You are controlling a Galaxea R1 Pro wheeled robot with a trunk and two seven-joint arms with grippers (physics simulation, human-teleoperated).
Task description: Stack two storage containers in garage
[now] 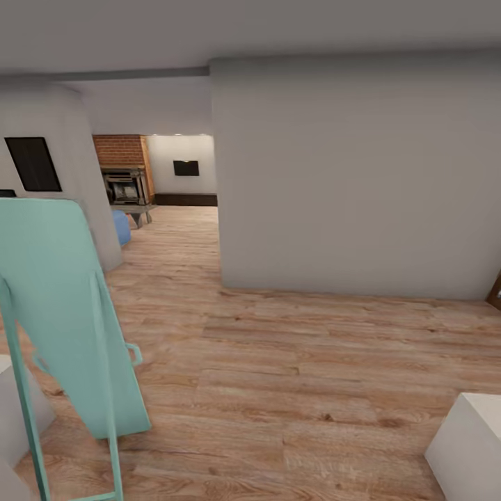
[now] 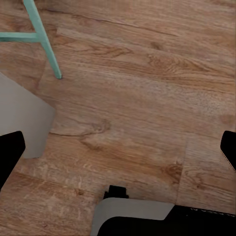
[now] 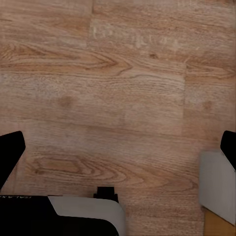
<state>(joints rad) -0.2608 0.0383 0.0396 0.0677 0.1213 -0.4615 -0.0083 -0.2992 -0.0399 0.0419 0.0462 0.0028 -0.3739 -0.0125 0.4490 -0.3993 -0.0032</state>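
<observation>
The storage containers are out of view, and so is the garage. Down a passage at the far left lies the living room, with its red brick fireplace (image 1: 124, 167) and a blue sofa corner (image 1: 122, 227). In the left wrist view my left gripper (image 2: 118, 152) is open, its black fingertips (image 2: 10, 155) wide apart above bare wood plank floor (image 2: 132, 98). The right wrist view has my right gripper (image 3: 118, 152) open too, with nothing between its fingertips (image 3: 10, 155) but planks (image 3: 123, 88).
A mint-green folding board on thin legs (image 1: 62, 313) leans close at my left; one leg (image 2: 46, 44) stands near the left gripper. A large pale grey wall block (image 1: 355, 181) fills the right. The wood floor (image 1: 292, 376) runs ahead and left to the opening.
</observation>
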